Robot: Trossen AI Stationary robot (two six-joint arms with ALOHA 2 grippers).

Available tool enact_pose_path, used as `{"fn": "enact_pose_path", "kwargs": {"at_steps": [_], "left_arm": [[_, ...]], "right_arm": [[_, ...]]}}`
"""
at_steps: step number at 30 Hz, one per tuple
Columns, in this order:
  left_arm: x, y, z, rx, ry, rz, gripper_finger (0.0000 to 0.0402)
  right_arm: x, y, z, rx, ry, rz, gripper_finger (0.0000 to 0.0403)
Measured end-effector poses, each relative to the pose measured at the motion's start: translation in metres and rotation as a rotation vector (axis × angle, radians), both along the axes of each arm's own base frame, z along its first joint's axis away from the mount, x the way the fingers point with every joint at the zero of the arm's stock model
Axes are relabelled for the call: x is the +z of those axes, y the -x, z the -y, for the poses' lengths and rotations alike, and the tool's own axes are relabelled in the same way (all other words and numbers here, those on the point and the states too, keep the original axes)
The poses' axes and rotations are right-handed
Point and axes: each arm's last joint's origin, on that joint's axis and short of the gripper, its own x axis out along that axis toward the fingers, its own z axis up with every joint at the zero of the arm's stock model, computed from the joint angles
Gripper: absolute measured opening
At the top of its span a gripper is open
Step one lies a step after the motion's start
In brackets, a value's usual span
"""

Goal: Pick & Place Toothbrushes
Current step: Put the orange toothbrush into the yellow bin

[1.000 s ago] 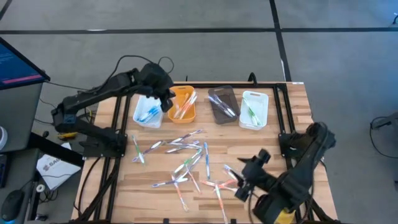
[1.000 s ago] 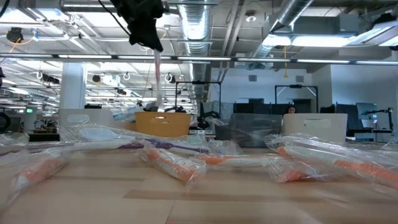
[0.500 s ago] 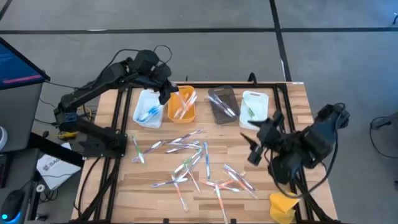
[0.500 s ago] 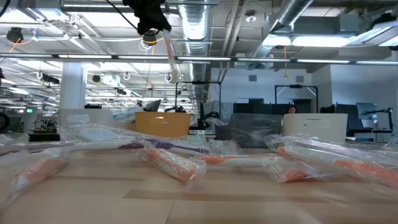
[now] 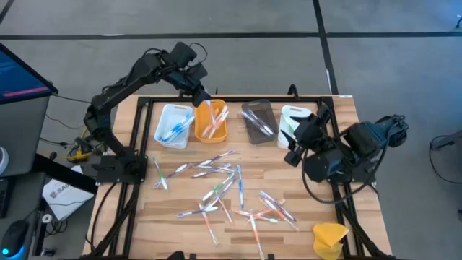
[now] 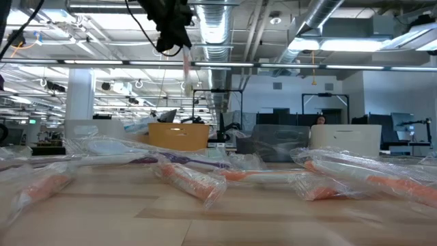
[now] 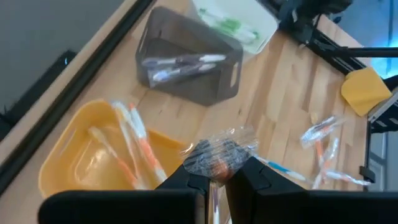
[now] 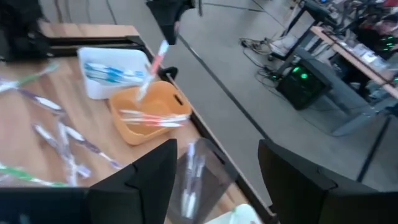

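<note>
My left gripper [image 7: 214,180] was pinched tight on a plastic-wrapped toothbrush with a red-orange handle [image 6: 186,68], crinkled wrapper bunching between my fingers, the stick dangling down from the grip in the low view and slanting toward the orange rectangular tray [image 5: 211,121] in the right wrist view. I judged this the carry-and-drop step: the brush was up in the air above the back edge of the table, just over the orange tray, which already held several pale and orange-handled brushes. The next move, as I read it, called for easing down over that tray and letting go so the brush landed inside and not over the rim or in the white tray with blue brushes [image 5: 173,126] beside it. My left arm reached far out and high, elbow raised, wrist tipped down. My right gripper [image 5: 294,150] hovered near the white tray holding green brushes [image 5: 293,126], fingers spread apart and empty. The scattered wrapped toothbrushes [image 5: 220,189] lay mid-table on the wooden tabletop [image 5: 180,195], waiting.
</note>
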Motion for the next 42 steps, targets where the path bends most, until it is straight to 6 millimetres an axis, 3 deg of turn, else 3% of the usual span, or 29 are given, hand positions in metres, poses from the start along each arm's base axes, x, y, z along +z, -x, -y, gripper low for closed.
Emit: {"fn": "enact_pose_path", "kwargs": {"at_steps": [9,20,30,42], "left_arm": [[-0.001,0.003,-0.005,0.000,-0.004,-0.024,0.0018],[-0.005,-0.007,0.018,-0.009,-0.064,-0.147,0.0020],[-0.007,-0.010,0.026,-0.008,-0.104,-0.207,0.0019],[-0.030,-0.022,0.010,-0.081,-0.117,-0.276,0.0018]], "right_arm": [[-0.001,-0.007,0.017,-0.051,0.026,-0.051,0.0221],[0.002,-0.006,0.039,-0.081,-0.057,-0.083,0.0221],[0.001,-0.004,0.038,-0.048,-0.154,-0.093,0.0221],[-0.001,-0.003,0.023,-0.017,-0.209,-0.062,0.0221]]}}
